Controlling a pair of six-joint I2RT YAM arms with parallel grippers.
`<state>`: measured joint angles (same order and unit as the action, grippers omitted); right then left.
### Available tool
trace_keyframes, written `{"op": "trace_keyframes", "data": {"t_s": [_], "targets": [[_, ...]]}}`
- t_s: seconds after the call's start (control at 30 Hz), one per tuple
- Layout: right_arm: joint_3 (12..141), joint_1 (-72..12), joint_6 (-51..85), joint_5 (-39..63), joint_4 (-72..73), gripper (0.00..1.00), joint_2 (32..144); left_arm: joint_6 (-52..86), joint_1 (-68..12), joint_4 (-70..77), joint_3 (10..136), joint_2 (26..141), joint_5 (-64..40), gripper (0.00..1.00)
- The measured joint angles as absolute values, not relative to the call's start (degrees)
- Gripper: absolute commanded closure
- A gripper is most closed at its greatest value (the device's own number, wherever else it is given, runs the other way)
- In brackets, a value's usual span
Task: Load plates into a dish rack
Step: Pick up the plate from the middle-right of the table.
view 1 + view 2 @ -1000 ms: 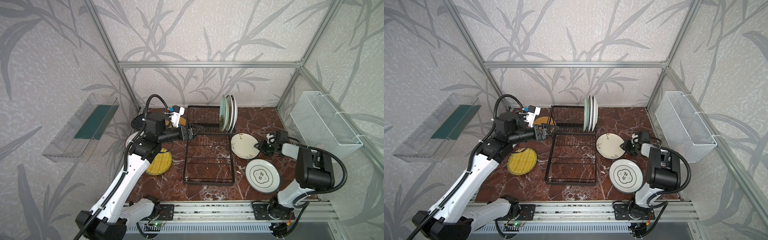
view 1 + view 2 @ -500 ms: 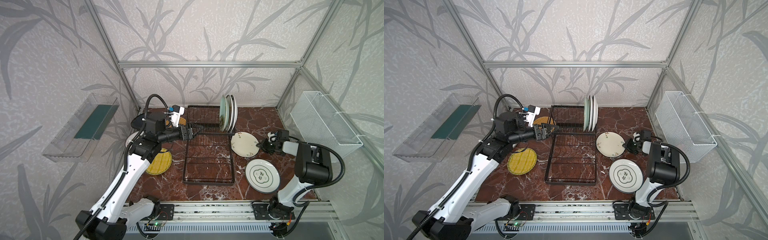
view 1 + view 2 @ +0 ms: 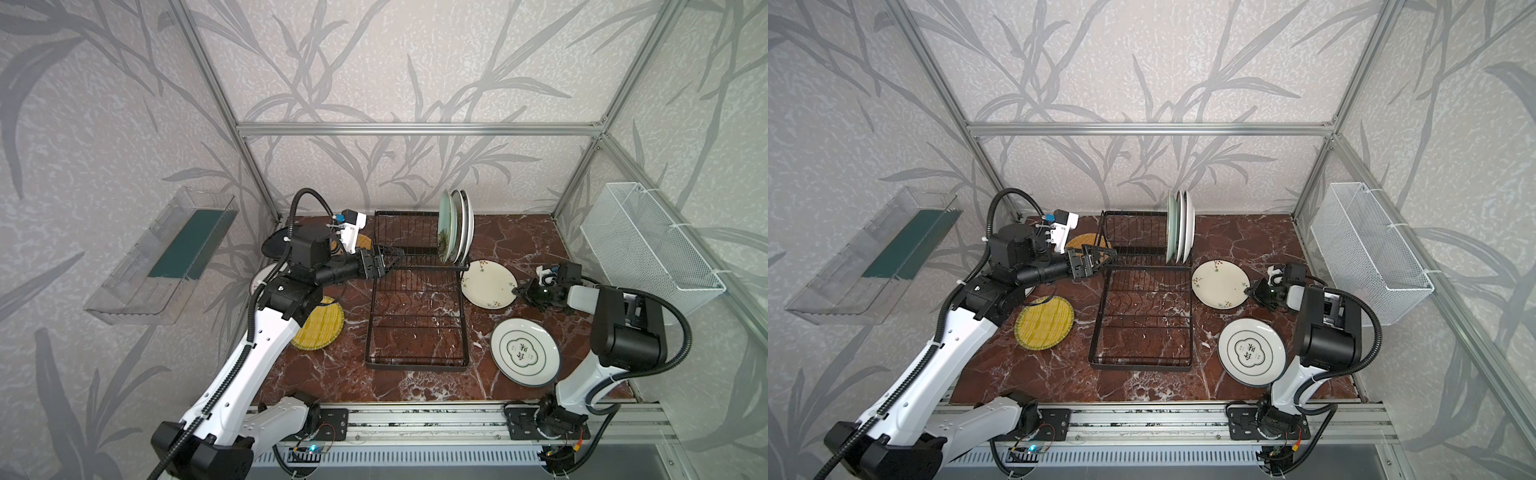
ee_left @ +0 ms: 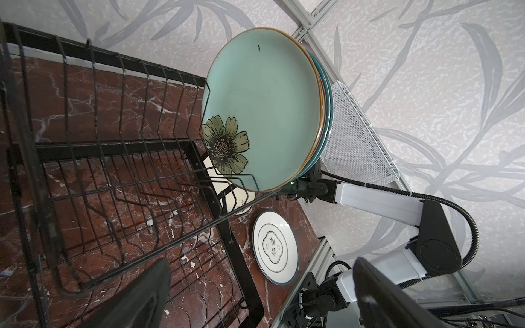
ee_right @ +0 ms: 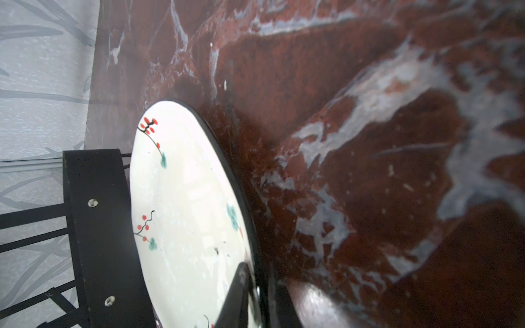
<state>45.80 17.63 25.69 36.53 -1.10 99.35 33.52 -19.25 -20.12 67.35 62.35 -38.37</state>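
The cream floral plate (image 3: 488, 284) lies on the worktop (image 3: 519, 241) at the 3 o'clock side of the dish rack (image 3: 417, 365), with its 9 o'clock rim at the rack's frame. A second ago the right claw (image 3: 521, 291) stood half open at the plate's 3 o'clock rim. Now it has pinched shut on that rim, one jaw above and one beneath, as the right wrist view shows. I judge the grasp made and the lift toward the slots due next.

The plate is glossy cream with a dark edge, red berry sprigs and teal dabs. Three plates (image 3: 455, 230) already stand upright at the rack's 1 o'clock corner. The left claw (image 3: 392, 257) still hangs wide open and empty over the rack's 9 o'clock edge.
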Motion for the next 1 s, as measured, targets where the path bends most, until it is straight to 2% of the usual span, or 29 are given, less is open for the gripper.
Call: {"op": "trace_keyframes", "data": {"t_s": [0.17,0.5,0.73,1.0], "targets": [[41.45,18.76,29.89,39.11,5.72,1.0,96.66,33.45,-19.16,-20.12,67.35,62.35,-36.67,0.01],[31.88,20.16,42.96,42.15,28.29,1.0,95.96,33.12,-19.05,-21.56,67.35,61.17,-32.67,0.01],[28.21,20.21,51.72,42.37,46.35,1.0,101.08,33.23,-19.03,-22.09,67.35,60.49,-30.76,0.01],[27.24,20.27,55.57,42.59,54.15,1.0,104.2,33.65,-19.03,-22.31,67.35,60.25,-28.82,0.01]]}}
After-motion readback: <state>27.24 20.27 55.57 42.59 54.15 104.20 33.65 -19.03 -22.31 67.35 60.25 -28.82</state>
